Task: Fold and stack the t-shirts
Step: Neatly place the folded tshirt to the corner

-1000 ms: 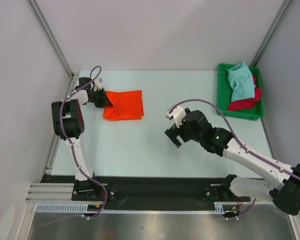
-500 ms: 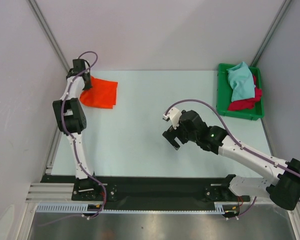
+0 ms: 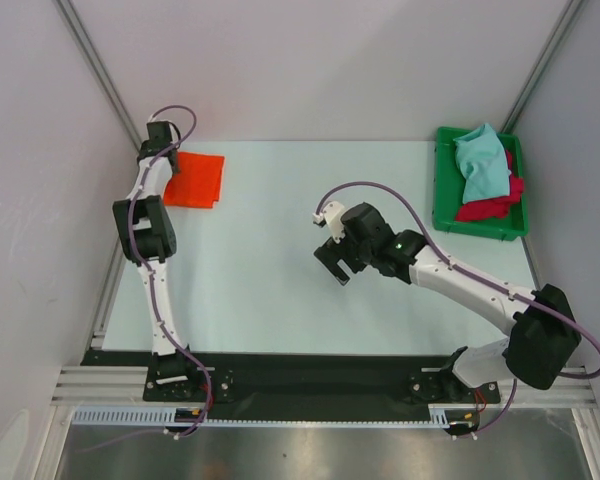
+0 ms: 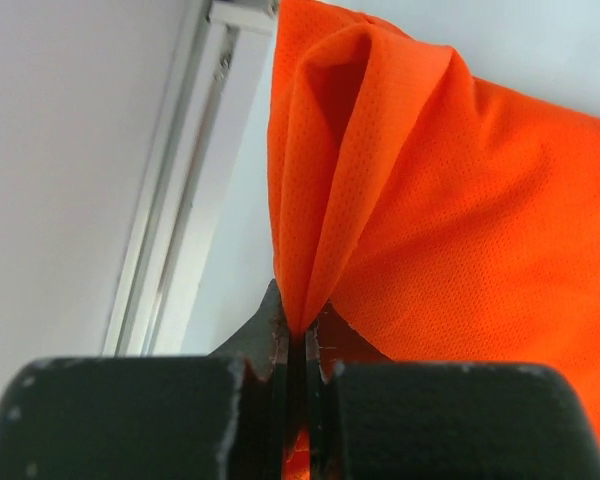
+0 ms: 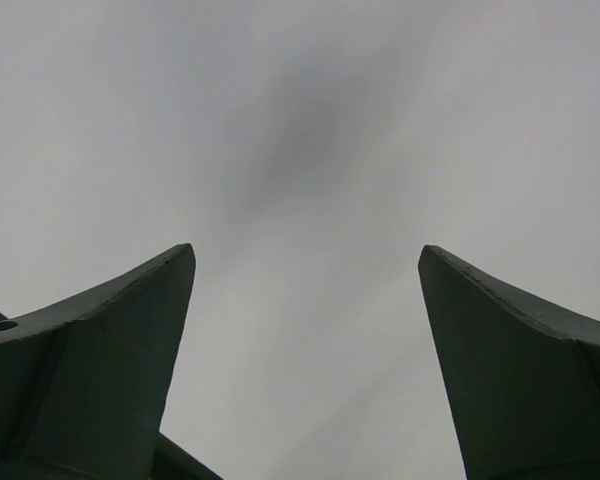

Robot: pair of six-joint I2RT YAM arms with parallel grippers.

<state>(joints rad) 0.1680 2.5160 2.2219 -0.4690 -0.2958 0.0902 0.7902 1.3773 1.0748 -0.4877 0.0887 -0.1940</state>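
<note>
Orange is what catches the eye first: a bright orange t-shirt [image 3: 196, 180] of fine mesh-knit cloth lies as a small folded rectangle at the far left corner of the pale bench top [image 3: 280, 310]. Its left end sits close to the silver aluminium rail [image 4: 170, 230] that runs along the bench's left edge. The black two-fingered left gripper [image 3: 168, 160] is right at that end of the shirt, reaching down from the left arm. Seen from the left wrist, the left gripper [image 4: 300, 335] has its jaws pressed together on a pinch of the orange t-shirt [image 4: 450, 200]. The cloth rises out of the pinch in a soft gathered ridge, while the rest spreads flat toward the right.

Out over the middle of the bench, well apart from the orange shirt, hangs the black right gripper [image 3: 336, 268], its tips pointing toward the near left. The right wrist view shows the right gripper [image 5: 305, 255] spread wide with nothing between the jaws, only a blurred grey surface beyond.

A green plastic tray [image 3: 443, 190] stands at the far right corner, near the right edge. A crumpled light teal t-shirt [image 3: 480, 162] is heaped in it. This lies on top of a crimson red t-shirt [image 3: 492, 208], which shows along the tray's near and right sides.
</note>
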